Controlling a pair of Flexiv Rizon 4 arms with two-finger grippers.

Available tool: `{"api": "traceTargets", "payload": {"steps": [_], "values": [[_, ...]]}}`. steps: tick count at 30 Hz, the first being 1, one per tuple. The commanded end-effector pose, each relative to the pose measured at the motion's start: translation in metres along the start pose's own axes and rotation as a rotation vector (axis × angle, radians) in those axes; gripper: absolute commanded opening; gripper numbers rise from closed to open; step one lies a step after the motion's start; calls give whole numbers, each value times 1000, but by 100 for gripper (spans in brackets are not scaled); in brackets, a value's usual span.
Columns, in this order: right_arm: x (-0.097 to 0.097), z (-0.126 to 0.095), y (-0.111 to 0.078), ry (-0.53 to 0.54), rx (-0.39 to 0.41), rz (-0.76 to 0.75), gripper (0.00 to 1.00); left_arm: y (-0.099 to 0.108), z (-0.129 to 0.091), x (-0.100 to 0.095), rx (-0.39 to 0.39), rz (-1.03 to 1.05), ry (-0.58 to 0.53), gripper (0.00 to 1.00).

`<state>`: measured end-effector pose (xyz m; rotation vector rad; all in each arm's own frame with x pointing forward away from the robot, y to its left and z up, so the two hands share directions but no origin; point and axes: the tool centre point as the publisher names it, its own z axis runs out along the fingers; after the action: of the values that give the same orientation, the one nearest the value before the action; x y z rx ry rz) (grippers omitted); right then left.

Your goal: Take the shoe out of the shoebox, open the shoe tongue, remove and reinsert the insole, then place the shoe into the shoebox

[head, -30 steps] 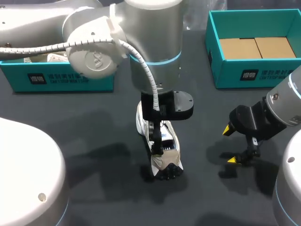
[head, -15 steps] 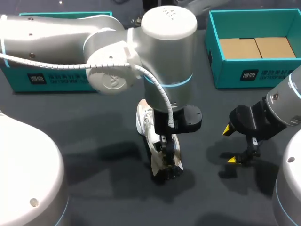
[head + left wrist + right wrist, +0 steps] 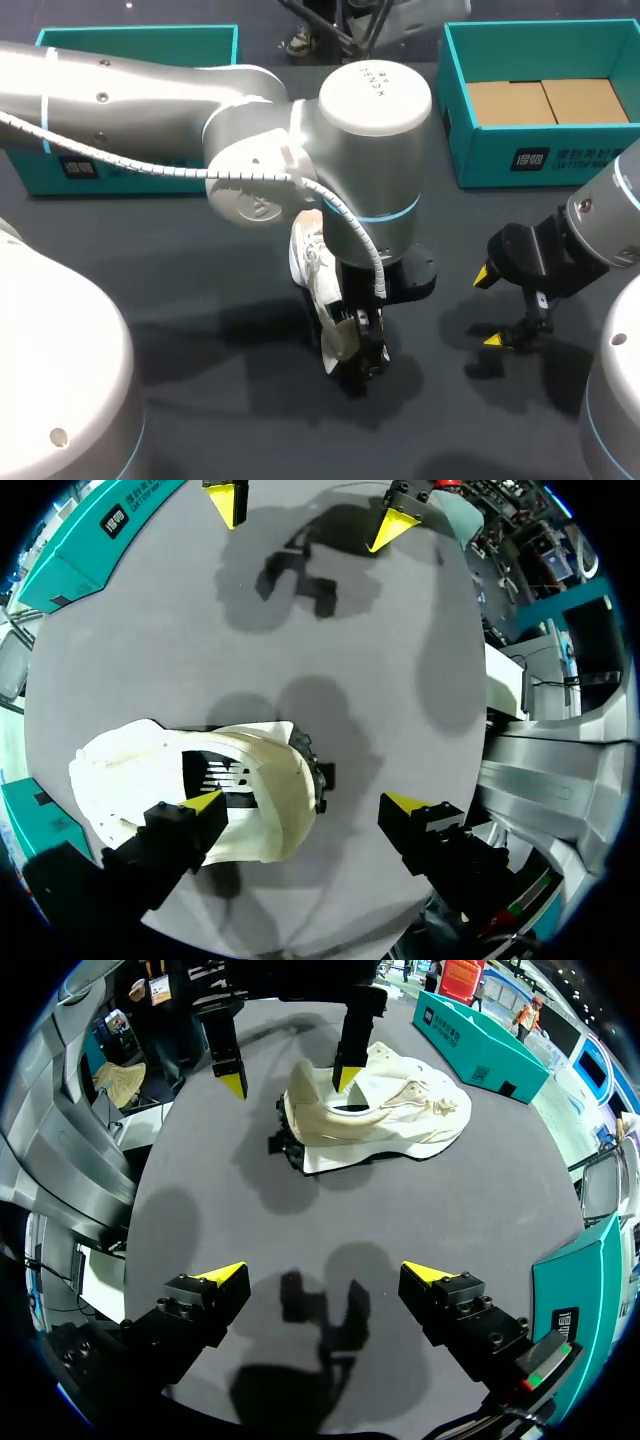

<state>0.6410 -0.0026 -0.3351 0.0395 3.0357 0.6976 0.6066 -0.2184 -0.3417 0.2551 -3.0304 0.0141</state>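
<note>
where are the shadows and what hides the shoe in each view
Head view: the left arm hides much of the shoe, soft shadows beside it. Left wrist view: the right pincer casts a dark shadow on the table beyond the shoe. Right wrist view: that pincer's shadow lies between its fingers; the shoe is evenly lit.

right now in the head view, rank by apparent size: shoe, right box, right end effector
1. right box
2. shoe and right end effector look alike; shoe partly hidden under left arm

shoe [image 3: 308, 258] mostly hidden under left arm [image 3: 370, 150]; right shoebox [image 3: 560, 155] cut by edge
</note>
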Motion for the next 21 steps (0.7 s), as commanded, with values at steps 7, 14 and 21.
{"api": "traceTargets", "payload": {"steps": [7,14,21], "values": [[2,-1,-1,-3,1,0,100,-6,23,1,6,-34,4,100],[2,-1,-1,-3,1,0,100,-8,36,1,-7,-57,-2,100],[2,-1,-1,-3,1,0,100,-9,43,2,-10,-71,-9,94]]}}
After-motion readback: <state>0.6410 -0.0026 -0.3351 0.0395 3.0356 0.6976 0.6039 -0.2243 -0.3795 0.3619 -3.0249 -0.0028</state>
